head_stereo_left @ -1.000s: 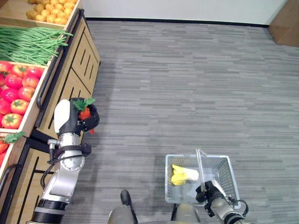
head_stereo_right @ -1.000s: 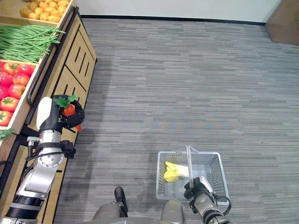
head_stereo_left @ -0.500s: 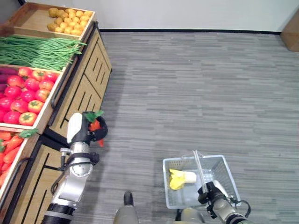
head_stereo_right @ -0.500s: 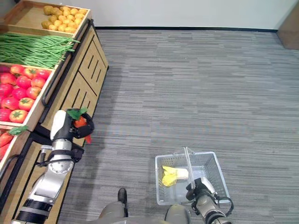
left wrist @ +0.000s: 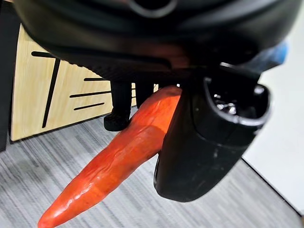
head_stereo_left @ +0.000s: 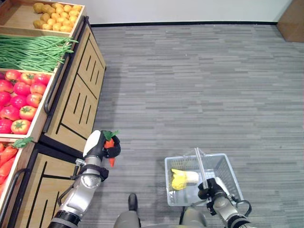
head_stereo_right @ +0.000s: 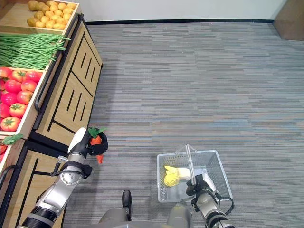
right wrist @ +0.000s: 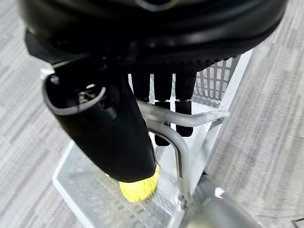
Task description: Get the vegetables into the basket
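Left hand (head_stereo_left: 105, 146) closed round carrot (left wrist: 114, 164), now lower and nearer basket (head_stereo_left: 227, 167) than second ago, not yet over it; I judge transfer under way. Right hand (right wrist: 109, 128) grips basket handle (right wrist: 176, 124); yellow vegetable (head_stereo_left: 179, 179) inside

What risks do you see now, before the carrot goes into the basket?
The left hand holds the carrot only near its leafy top, with the long tip hanging free, so it may slip out. The carrot is over bare floor, well apart from the basket, so a fall would miss it. The right hand carries the basket by its thin handle, so it might swing.
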Available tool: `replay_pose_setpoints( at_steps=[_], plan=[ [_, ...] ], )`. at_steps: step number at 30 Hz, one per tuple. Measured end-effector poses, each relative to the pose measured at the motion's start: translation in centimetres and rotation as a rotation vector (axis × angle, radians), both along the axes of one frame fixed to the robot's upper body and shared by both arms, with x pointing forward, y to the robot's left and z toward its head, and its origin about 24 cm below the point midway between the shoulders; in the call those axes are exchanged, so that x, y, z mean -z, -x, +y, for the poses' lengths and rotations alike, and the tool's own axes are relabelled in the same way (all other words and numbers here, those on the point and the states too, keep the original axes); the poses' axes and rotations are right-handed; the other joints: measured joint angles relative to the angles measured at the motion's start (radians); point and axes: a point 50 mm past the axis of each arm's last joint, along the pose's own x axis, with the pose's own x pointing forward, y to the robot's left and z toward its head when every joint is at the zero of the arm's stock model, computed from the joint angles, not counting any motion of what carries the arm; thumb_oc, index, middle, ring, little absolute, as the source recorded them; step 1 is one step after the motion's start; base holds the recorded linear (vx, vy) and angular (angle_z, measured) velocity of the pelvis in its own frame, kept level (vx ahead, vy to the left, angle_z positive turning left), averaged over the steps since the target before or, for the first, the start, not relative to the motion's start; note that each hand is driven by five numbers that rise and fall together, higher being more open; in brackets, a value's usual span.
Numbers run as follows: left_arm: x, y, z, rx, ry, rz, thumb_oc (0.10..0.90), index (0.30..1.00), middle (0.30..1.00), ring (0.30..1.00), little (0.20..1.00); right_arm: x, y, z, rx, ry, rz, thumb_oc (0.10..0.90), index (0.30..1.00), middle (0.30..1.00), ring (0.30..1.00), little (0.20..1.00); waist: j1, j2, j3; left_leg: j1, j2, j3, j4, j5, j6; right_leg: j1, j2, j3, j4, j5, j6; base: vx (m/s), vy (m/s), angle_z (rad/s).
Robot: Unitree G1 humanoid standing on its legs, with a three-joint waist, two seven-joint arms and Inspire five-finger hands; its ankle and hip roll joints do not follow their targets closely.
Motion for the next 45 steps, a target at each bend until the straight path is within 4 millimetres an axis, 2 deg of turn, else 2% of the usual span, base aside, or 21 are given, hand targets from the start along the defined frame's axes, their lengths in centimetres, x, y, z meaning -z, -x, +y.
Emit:
replay_pose_setpoints(
  at_steps=[4, 8, 12, 15, 17, 22, 28, 32, 35, 37, 41, 45],
  plan=[
    [1.7, 0.3, 0.6, 0.005, -0.101, 0.09, 0.4, 0.3, 0.3, 0.3, 0.3, -0.6, -1.1, 1.2, -0.047, -0.013, -0.038, 0.4, 0.3, 0.3, 0.3, 0.3, 0.002, -0.002, -0.003, 0.025, 0.001, 0.003, -0.017, 0.0, 0.0, 0.031, 0.003, -0.003, -0.028, 0.003, 0.003, 0.04, 0.016, -0.01],
    [2.6, 0.5, 0.2, 0.049, -0.214, 0.143, 0.4, 0.3, 0.3, 0.3, 0.3, -3.0, -4.1, 2.3, -0.096, -0.019, -0.164, 0.4, 0.3, 0.3, 0.3, 0.3, 0.005, 0.0, -0.003, 0.022, 0.004, 0.0, -0.018, 0.006, -0.001, 0.031, 0.005, -0.006, -0.031, 0.005, 0.002, 0.01, -0.009, 0.02],
    [1.2, -0.9, -0.2, 0.176, -0.474, 0.102, 0.4, 0.3, 0.3, 0.3, 0.3, -5.6, -6.2, 4.1, -0.193, -0.042, -0.3, 0.4, 0.3, 0.3, 0.3, 0.3, 0.004, 0.003, -0.005, 0.007, 0.009, -0.002, -0.019, 0.009, -0.003, 0.015, 0.01, -0.007, -0.031, 0.008, -0.001, 0.0, -0.007, -0.01],
    [0.3, -2.0, -1.0, 0.224, -0.543, 0.061, 0.4, 0.3, 0.3, 0.3, 0.3, -7.3, -7.3, 5.5, -0.246, -0.071, -0.391, 0.4, 0.3, 0.3, 0.3, 0.3, 0.002, 0.005, -0.006, -0.004, 0.012, 0.002, -0.019, 0.013, -0.004, 0.0, 0.014, -0.002, -0.031, 0.01, -0.004, -0.01, -0.023, -0.05],
    [0.1, -2.3, -1.7, 0.246, -0.54, 0.045, 0.4, 0.3, 0.3, 0.3, 0.3, -7.8, -7.8, 6.2, -0.276, -0.079, -0.415, 0.4, 0.3, 0.3, 0.3, 0.3, 0.0, 0.006, -0.006, -0.009, 0.013, 0.006, -0.019, 0.013, -0.004, -0.007, 0.016, 0.002, -0.031, 0.011, -0.005, 0.0, -0.019, -0.06],
    [0.1, -2.7, -3.6, 0.319, -0.551, 0.027, 0.4, 0.3, 0.3, 0.3, 0.3, -8.4, -8.1, 7.3, -0.356, -0.087, -0.43, 0.4, 0.3, 0.3, 0.3, 0.3, 0.0, 0.007, -0.006, -0.02, 0.014, 0.012, -0.019, 0.013, -0.004, -0.024, 0.018, 0.01, -0.031, 0.012, -0.006, 0.0, -0.016, -0.05],
    [0.8, -3.6, -6.2, 0.411, -0.566, 0.044, 0.4, 0.3, 0.3, 0.3, 0.3, -9.2, -8.7, 9.7, -0.462, -0.118, -0.451, 0.4, 0.3, 0.3, 0.3, 0.3, -0.004, 0.011, -0.006, -0.033, 0.014, 0.026, -0.019, 0.013, -0.004, -0.046, 0.02, 0.024, -0.031, 0.015, -0.007, 0.0, -0.002, -0.06],
    [0.3, -4.5, -8.2, 0.47, -0.558, 0.016, 0.4, 0.3, 0.3, 0.3, 0.3, -9.8, -8.6, 11.0, -0.543, -0.141, -0.459, 0.4, 0.3, 0.3, 0.3, 0.3, -0.016, 0.016, -0.004, -0.05, 0.014, 0.03, -0.019, 0.013, -0.004, -0.067, 0.021, 0.029, -0.031, 0.019, -0.008, -0.02, 0.006, -0.04],
    [0.5, -5.2, -8.7, 0.481, -0.584, 0.026, 0.4, 0.3, 0.3, 0.3, 0.3, -10.3, -8.5, 11.6, -0.577, -0.164, -0.468, 0.4, 0.3, 0.3, 0.3, 0.3, -0.027, 0.021, -0.002, -0.06, 0.012, 0.036, -0.019, 0.013, -0.004, -0.084, 0.02, 0.038, -0.031, 0.023, -0.008, -0.02, 0.009, -0.09],
    [1.6, -5.3, -8.6, 0.484, -0.607, 0.081, 0.4, 0.3, 0.3, 0.3, 0.3, -10.7, -8.4, 12.8, -0.637, -0.183, -0.474, 0.4, 0.3, 0.3, 0.3, 0.3, -0.039, 0.022, -0.002, -0.064, 0.013, 0.051, -0.019, 0.013, -0.004, -0.098, 0.023, 0.054, -0.031, 0.028, -0.009, -0.01, -0.001, -0.2],
    [2.6, -5.1, -8.9, 0.484, -0.601, 0.122, 0.4, 0.3, 0.3, 0.3, 0.3, -10.9, -8.3, 13.1, -0.655, -0.199, -0.473, 0.4, 0.3, 0.3, 0.3, 0.3, -0.042, 0.023, -0.001, -0.064, 0.015, 0.061, -0.019, 0.013, -0.004, -0.102, 0.026, 0.06, -0.031, 0.028, -0.01, -0.01, 0.001, -0.04],
    [4.3, -4.4, -9.5, 0.521, -0.621, 0.185, 0.4, 0.3, 0.3, 0.3, 0.3, -12.9, -8.3, 14.1, -0.706, -0.231, -0.554, 0.4, 0.3, 0.3, 0.3, 0.3, -0.049, 0.024, -0.001, -0.064, 0.015, 0.069, -0.021, 0.013, -0.004, -0.109, 0.027, 0.068, -0.031, 0.031, -0.01, -0.01, -0.005, -0.05]
  ],
)
